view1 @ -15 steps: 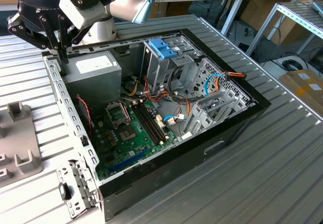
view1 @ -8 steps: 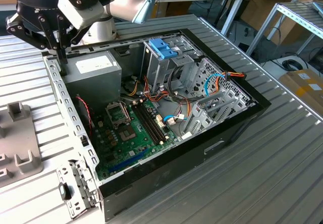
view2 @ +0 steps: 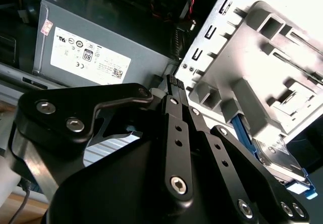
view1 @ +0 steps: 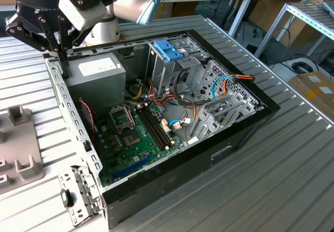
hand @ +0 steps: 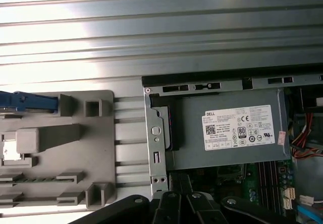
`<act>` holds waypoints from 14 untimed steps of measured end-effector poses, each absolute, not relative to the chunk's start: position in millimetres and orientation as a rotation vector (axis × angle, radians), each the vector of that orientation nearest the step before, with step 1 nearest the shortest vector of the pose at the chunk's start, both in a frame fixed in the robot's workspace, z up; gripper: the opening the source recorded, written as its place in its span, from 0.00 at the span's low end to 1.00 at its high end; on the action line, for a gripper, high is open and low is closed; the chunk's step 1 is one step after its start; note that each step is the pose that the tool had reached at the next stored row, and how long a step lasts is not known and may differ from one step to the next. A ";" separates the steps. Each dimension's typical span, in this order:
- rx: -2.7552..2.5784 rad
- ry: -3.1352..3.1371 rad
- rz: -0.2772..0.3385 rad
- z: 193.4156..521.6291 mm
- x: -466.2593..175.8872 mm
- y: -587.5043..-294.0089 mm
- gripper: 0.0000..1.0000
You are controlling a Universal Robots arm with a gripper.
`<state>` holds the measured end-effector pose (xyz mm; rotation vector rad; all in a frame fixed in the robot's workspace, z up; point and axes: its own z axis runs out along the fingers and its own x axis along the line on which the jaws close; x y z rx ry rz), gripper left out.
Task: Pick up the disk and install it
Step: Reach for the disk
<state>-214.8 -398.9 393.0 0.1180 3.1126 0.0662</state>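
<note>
One moulded grey plastic fixture (view1: pixel 18 143) lies on the ribbed silver metal table (view1: pixel 271 185) at the exterior view's left, just beside the open black desktop computer case (view1: pixel 219 151). The disk (view2: pixel 276 156), a flat grey-metal drive framed by a light-blue plastic carrier, sits at one edge of that fixture (view2: pixel 272 47). In the second wrist view its blue rail runs along the fixture's side. In the first wrist view the blue end of the disk (hand: pixel 30 103) juts past the fixture (hand: pixel 65 148).

To the right, the black two-fingered gripper (view1: pixel 63 59) hangs over the perforated rear wall of the case, well apart from the disk. Its fingers are drawn together with nothing between them, as the second wrist view shows at the ribbed tip (view2: pixel 174 85). In the first wrist view the gripper (hand: pixel 177 188) points at the corner of the case.

Next comes the grey boxy power supply (view1: pixel 96 72) with a white label, close under the fingertips in both wrist views (view2: pixel 101 27) (hand: pixel 227 128). Right of it lies the green motherboard (view1: pixel 135 138). Further right stands the upright metal drive cage (view1: pixel 175 72), topped by a blue plastic handle piece (view1: pixel 168 50). Orange and blue cables (view1: pixel 229 80) trail near the far side.
</note>
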 end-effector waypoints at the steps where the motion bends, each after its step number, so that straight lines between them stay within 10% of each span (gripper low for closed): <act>1: 0.118 3.112 0.066 393.0 -215.0 -398.9 0.10; 14: 0.118 3.112 0.066 393.0 -218.2 -398.9 0.10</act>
